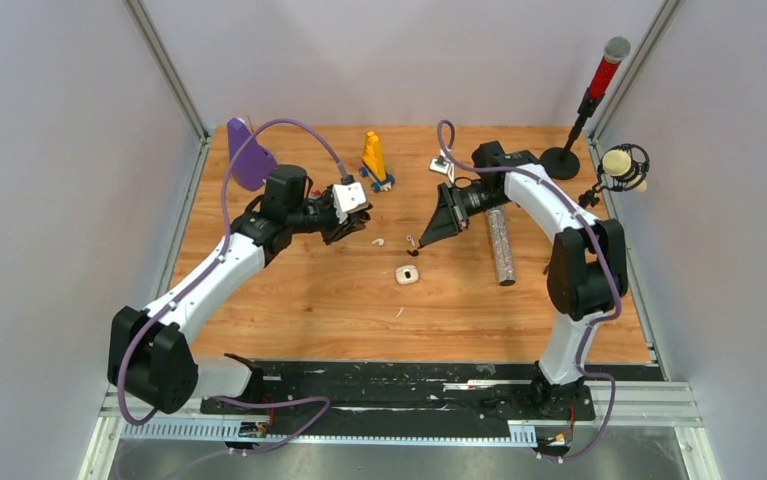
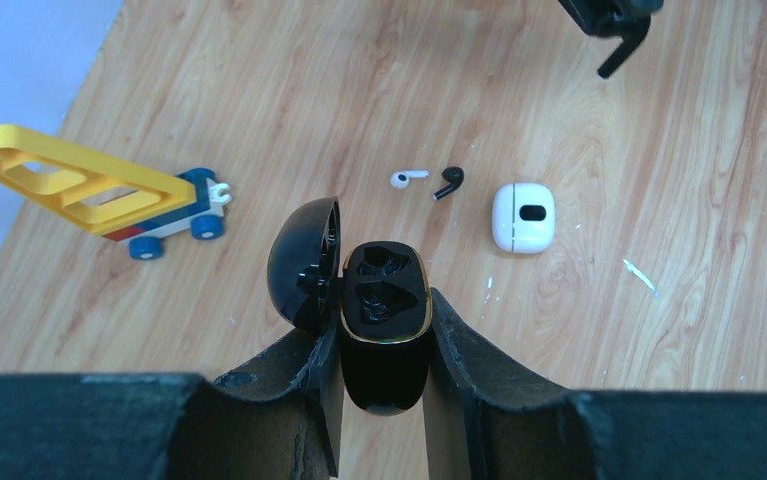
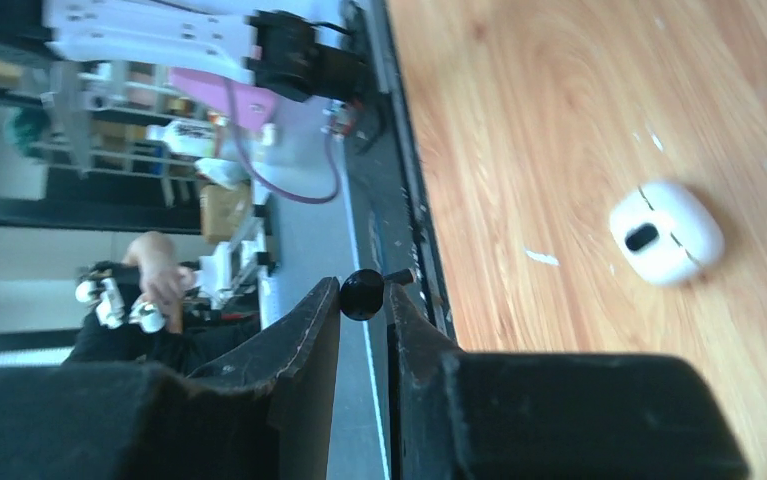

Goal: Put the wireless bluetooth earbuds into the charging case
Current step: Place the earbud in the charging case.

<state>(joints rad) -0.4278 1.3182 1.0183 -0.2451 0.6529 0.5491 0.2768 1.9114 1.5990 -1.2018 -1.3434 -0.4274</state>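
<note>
Left end effector [image 2: 382,318] clamps black case [image 2: 385,375] — right end effector [image 3: 364,300] pinches black earbud [image 3: 361,293]

No legible text or labels anywhere

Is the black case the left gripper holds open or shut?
Open. The black case has its lid swung aside, baring two seemingly empty earbud wells.
</note>
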